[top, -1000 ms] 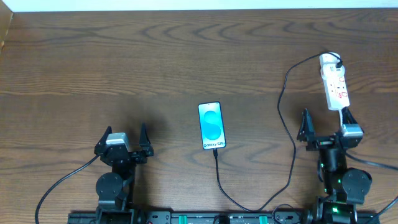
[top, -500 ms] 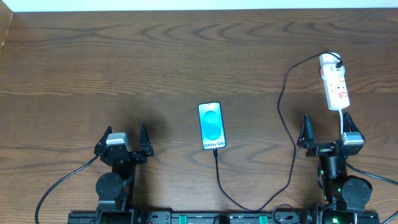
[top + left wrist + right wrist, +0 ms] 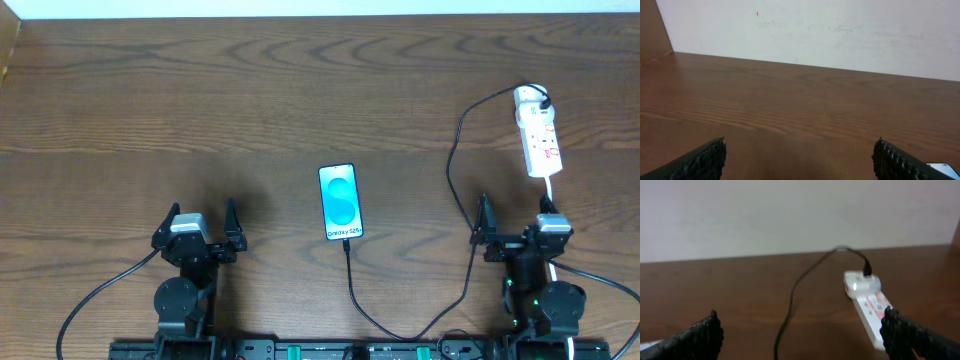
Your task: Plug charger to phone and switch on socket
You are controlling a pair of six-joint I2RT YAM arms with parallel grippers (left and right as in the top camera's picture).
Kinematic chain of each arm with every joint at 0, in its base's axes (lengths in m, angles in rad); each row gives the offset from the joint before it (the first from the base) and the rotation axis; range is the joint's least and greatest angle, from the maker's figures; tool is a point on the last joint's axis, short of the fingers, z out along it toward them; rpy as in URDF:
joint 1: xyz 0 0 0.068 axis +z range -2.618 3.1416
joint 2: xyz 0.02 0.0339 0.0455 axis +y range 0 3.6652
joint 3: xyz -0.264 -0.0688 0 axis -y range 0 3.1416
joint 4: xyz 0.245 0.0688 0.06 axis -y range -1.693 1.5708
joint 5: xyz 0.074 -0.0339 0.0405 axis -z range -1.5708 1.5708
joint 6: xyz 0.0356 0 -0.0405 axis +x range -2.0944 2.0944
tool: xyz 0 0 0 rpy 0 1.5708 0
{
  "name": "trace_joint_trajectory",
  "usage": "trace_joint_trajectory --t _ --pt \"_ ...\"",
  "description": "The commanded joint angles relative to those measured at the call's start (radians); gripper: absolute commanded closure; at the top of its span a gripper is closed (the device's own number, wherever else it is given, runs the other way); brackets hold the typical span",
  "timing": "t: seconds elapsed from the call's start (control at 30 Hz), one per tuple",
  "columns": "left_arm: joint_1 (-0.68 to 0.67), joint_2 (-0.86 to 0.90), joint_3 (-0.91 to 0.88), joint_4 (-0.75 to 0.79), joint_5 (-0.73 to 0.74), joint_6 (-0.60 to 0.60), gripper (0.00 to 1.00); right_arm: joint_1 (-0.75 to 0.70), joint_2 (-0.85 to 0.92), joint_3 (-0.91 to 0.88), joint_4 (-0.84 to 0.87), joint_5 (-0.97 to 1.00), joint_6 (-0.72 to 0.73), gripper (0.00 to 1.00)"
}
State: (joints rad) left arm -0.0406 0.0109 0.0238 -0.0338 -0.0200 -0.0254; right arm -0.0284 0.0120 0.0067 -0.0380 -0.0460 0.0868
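Phone point(image 3: 340, 202): lies flat near the middle of the table point(image 3: 250, 100), screen up and bright blue, its long side running away from the arms. The end with the "Galaxy S25" text is the nearer one. One corner point(image 3: 942, 167) shows at the lower right of the left wrist view.

Charger point(image 3: 449, 165): the thin black cable meets the phone's near short edge. It loops toward the table's front edge, climbs on the right side and curves over to the socket's far end. Its black plug point(image 3: 867, 270) sits in the socket there. The overhead view is too small to tell whether the tip is fully seated in the phone.

Socket point(image 3: 538, 135): a white strip at the far right of the table, lying flat, with small red marks along its top. In the right wrist view point(image 3: 870, 307) a bright spot shows near the plug end. The switch position cannot be read.

Left gripper point(image 3: 198, 225): raised at the front left, well apart from the phone. Its jaws are spread wide with only bare table between them point(image 3: 800, 162).

Right gripper point(image 3: 515, 212): at the front right, just beside the rising cable and short of the socket. Its jaws are wide apart and hold nothing point(image 3: 805, 337).

Wall point(image 3: 840, 30): pale, behind the table's far edge.
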Motion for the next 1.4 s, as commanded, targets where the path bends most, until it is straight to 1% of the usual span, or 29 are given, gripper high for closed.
trace_joint_trajectory --t 0.0,0.23,0.3,0.6,0.93,1.37 --pt "0.005 -0.007 -0.020 -0.040 0.002 0.006 0.07 0.040 -0.007 -0.001 -0.035 0.101 -0.007 0.01" --pt "0.005 -0.007 -0.020 -0.039 0.002 0.006 0.07 0.116 -0.007 -0.001 -0.034 0.100 -0.181 0.01" --pt "0.005 -0.007 -0.020 -0.039 0.002 0.006 0.07 0.126 -0.007 -0.001 -0.034 0.100 -0.201 0.01" --pt "0.005 -0.007 -0.020 -0.039 0.002 0.006 0.07 0.135 -0.007 -0.001 -0.034 0.096 -0.195 0.01" --pt "0.005 -0.007 -0.020 -0.039 0.002 0.006 0.07 0.135 -0.007 -0.001 -0.034 0.096 -0.076 0.01" --pt "0.005 -0.007 -0.020 -0.040 0.002 0.006 0.07 0.134 -0.007 -0.001 -0.034 0.098 -0.054 0.01"
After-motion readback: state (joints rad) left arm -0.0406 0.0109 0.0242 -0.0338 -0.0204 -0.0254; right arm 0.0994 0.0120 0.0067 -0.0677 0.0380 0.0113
